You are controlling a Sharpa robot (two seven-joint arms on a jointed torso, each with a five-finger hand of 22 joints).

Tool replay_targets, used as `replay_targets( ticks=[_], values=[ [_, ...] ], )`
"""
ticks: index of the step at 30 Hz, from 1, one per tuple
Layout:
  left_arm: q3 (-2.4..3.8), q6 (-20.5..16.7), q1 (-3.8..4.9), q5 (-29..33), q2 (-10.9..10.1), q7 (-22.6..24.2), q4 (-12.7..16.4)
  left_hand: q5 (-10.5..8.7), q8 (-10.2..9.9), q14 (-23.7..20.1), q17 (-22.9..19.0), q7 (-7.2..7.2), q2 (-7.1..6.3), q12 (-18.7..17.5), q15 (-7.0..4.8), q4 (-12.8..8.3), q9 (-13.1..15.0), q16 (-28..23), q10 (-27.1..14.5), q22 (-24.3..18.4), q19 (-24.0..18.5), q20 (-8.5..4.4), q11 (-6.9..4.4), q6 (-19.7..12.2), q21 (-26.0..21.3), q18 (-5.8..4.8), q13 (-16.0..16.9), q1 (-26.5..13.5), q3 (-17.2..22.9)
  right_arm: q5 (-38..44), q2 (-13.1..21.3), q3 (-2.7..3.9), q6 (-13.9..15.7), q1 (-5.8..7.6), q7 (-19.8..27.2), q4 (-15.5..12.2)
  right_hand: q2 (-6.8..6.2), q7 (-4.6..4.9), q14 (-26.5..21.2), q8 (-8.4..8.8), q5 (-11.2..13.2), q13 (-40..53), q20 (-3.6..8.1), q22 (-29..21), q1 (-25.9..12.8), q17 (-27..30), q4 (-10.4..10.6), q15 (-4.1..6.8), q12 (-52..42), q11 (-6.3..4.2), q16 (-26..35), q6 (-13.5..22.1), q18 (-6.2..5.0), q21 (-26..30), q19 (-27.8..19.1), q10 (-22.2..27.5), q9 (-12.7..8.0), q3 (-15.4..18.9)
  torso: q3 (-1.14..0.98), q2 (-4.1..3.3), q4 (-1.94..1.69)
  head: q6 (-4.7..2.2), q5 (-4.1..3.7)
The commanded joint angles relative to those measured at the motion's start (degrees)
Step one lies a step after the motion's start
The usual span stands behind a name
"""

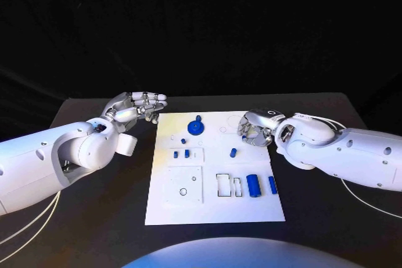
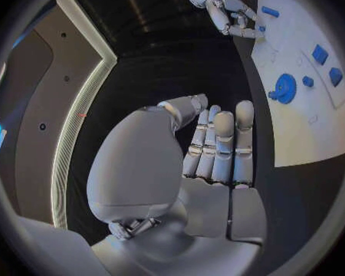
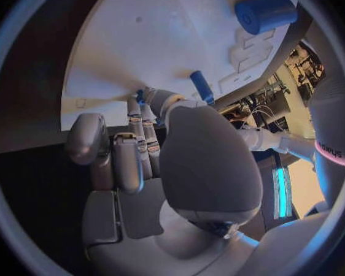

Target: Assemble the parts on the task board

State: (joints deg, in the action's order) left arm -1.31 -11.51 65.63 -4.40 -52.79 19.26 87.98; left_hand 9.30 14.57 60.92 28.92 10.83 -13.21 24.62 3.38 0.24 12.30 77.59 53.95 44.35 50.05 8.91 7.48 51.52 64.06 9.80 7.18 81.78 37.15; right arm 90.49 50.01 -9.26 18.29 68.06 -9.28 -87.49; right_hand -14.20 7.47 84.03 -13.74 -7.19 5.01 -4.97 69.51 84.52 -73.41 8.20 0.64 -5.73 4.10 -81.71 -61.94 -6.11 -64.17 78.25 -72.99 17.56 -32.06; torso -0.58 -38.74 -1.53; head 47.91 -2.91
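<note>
The task board (image 1: 214,204) lies in the middle of the black table (image 1: 335,221), its long side running near to far. On its near half, toward the right edge, a blue cylinder (image 1: 254,186) lies on its side, with a thinner blue bar (image 1: 272,185) just right of it and two outlined rectangular recesses just left. Left of these sits a raised white square plate (image 1: 184,183) with small holes.

Farther along, near the board's middle, two small blue blocks (image 1: 186,154) stand in a row on a second white plate, and a short blue peg (image 1: 233,152) stands apart to their right. Farther still, a round blue disc (image 1: 196,127) with a knob lies near the far edge.

The right hand (image 1: 254,128) hovers over the board's far right part, fingers curled downward; in the right wrist view its fingertips (image 3: 145,98) reach close to the white surface near a small blue piece (image 3: 202,87), but I cannot tell whether it is grasping anything.

The left hand (image 1: 138,108) hangs above the table just off the board's far left corner, released: the left wrist view shows its fingers (image 2: 222,144) straight, side by side, holding nothing.
</note>
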Motion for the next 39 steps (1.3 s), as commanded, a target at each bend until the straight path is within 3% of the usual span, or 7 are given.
replay_targets(
  ticks=[1,8,11,17,30,39],
  values=[
    [0.06,0.1,0.01,0.1,-0.1,0.6,0.2,0.14,0.2,0.3,0.0,0.17,0.01,0.2,0.02,0.1,0.0,0.3,-0.4,-0.1,0.1,0.07,0.12,-0.1,-0.2,0.85,0.1,-0.4,-0.3,4.2,-0.1,-0.27,-3.0,-0.60,-2.7,0.0,1.13,0.05,3.0,-0.49,0.0,0.7,0.12,0.9,0.6,-0.1,-1.3,0.42,-0.3,-0.80,-0.4,-0.5,0.63,-1.0,0.3,-1.4,0.4,-0.9,0.00,-0.03,-0.04,0.18,-0.12],
    [0.06,0.1,0.01,-0.3,-0.2,0.3,0.3,0.14,0.2,0.1,-0.2,0.18,0.01,0.2,0.03,0.0,-0.1,0.3,-0.5,-0.1,0.1,0.08,0.14,-0.1,-0.2,0.84,0.1,-0.4,-0.4,7.9,0.0,-0.27,-2.6,-0.93,-4.5,-0.7,1.54,-0.19,3.0,-1.06,0.0,1.6,0.39,2.2,0.0,-0.2,-4.2,0.73,-0.2,-1.13,-0.7,-1.3,0.70,-2.0,0.1,-2.7,1.4,-2.4,-0.01,0.02,0.00,0.30,-0.21],
    [0.06,0.1,0.01,-0.5,-0.2,0.2,0.3,0.15,0.2,0.1,-0.4,0.18,0.00,0.2,0.04,0.0,-0.1,0.3,-0.6,-0.1,0.1,0.08,0.15,-0.1,-0.2,0.84,0.0,-0.4,-0.4,8.6,0.0,-0.27,-1.0,-1.01,-4.6,-1.2,1.97,-0.27,3.0,-1.32,0.0,2.3,0.63,3.1,-0.1,-0.3,-6.1,0.88,-0.2,-1.25,-0.9,-1.7,0.79,-2.9,0.1,-3.5,2.1,-3.9,-0.03,0.01,0.00,0.36,-0.32],
    [0.05,0.1,0.01,-0.7,-0.2,0.1,0.4,0.15,0.2,0.1,-0.4,0.18,0.00,0.2,0.04,0.0,-0.1,0.3,-0.6,-0.1,0.1,0.08,0.15,-0.1,-0.2,0.84,0.0,-0.4,-0.4,9.3,0.1,-0.26,1.8,-1.06,-4.5,-2.0,2.15,-0.38,3.1,-1.45,0.0,2.9,0.70,3.8,-1.0,-0.4,-7.5,0.96,-0.1,-1.35,-1.1,-2.0,0.85,-3.5,0.1,-4.0,2.6,-5.0,-0.03,0.02,-0.04,0.43,-0.46],
    [0.05,-0.2,0.01,-0.8,-0.3,0.1,0.5,0.16,0.2,0.0,-0.4,0.20,0.00,0.2,0.05,0.0,-0.1,0.3,-0.7,-0.1,0.2,0.09,0.17,-0.2,-0.2,0.84,0.0,-0.4,-0.4,10.4,0.6,-0.22,4.5,-0.86,-5.4,-3.2,2.17,-0.54,3.1,-1.61,0.0,3.5,0.79,4.5,-1.8,-0.5,-8.6,1.08,-0.1,-1.50,-1.3,-2.3,0.93,-4.1,0.2,-4.5,3.1,-5.8,0.05,0.12,0.01,0.56,-0.63],
    [0.05,-0.6,0.01,-0.8,-0.2,0.2,0.4,0.48,0.0,-0.1,-0.6,0.49,0.14,0.3,0.15,-0.3,-0.2,0.3,-1.0,-0.1,0.2,0.13,0.33,-0.7,-0.1,0.83,0.0,-0.2,-0.3,9.0,1.7,-0.05,4.7,0.12,-5.3,-4.7,2.19,-0.59,3.1,-1.65,0.0,3.7,0.82,4.8,-2.1,-0.6,-9.0,1.13,0.0,-1.55,-1.3,-2.4,0.99,-4.4,0.2,-4.6,3.3,-6.1,0.06,0.10,-0.04,0.51,-0.63]
  ],
)
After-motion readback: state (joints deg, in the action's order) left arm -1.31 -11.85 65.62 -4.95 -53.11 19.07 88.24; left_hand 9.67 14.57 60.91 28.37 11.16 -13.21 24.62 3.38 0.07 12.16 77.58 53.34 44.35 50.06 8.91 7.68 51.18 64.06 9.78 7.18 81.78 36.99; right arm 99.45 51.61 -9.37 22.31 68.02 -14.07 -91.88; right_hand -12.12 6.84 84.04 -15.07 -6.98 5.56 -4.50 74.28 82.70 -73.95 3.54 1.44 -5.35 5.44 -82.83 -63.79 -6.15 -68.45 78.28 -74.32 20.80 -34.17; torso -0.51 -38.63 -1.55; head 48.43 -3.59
